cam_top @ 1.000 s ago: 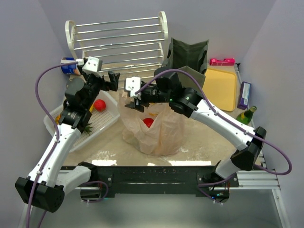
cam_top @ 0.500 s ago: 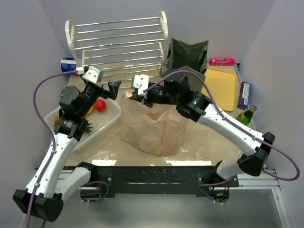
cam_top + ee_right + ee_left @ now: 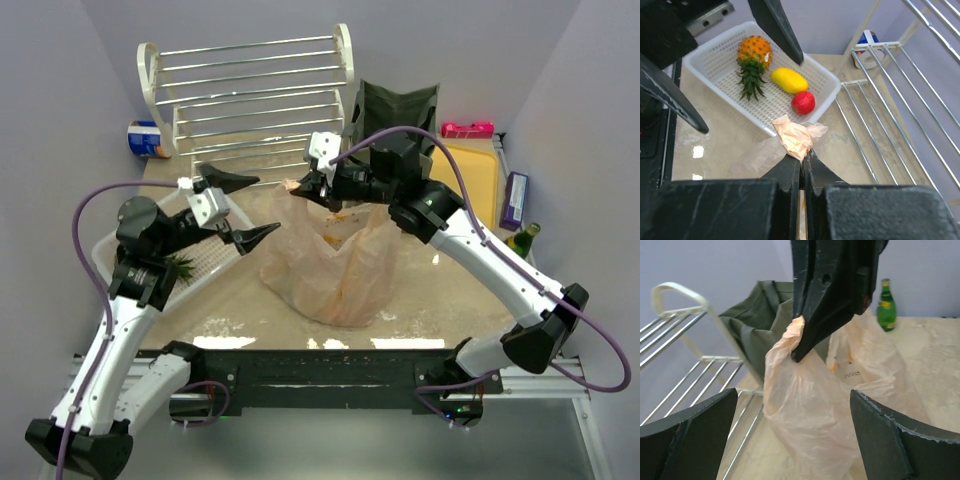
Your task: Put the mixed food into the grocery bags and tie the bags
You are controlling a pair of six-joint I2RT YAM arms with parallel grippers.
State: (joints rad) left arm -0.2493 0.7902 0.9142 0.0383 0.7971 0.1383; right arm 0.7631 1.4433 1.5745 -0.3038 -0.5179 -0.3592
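The right fingers are pinched shut on a bunched corner of the peach bag, which hangs to the table. The left fingers are spread wide just beside it, holding nothing. A white tray of fruit sits left, with a wire rack and an olive tote behind.

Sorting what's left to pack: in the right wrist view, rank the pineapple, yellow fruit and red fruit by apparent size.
1. pineapple, leaves included
2. yellow fruit
3. red fruit
They lie close together, so nearness matters little.
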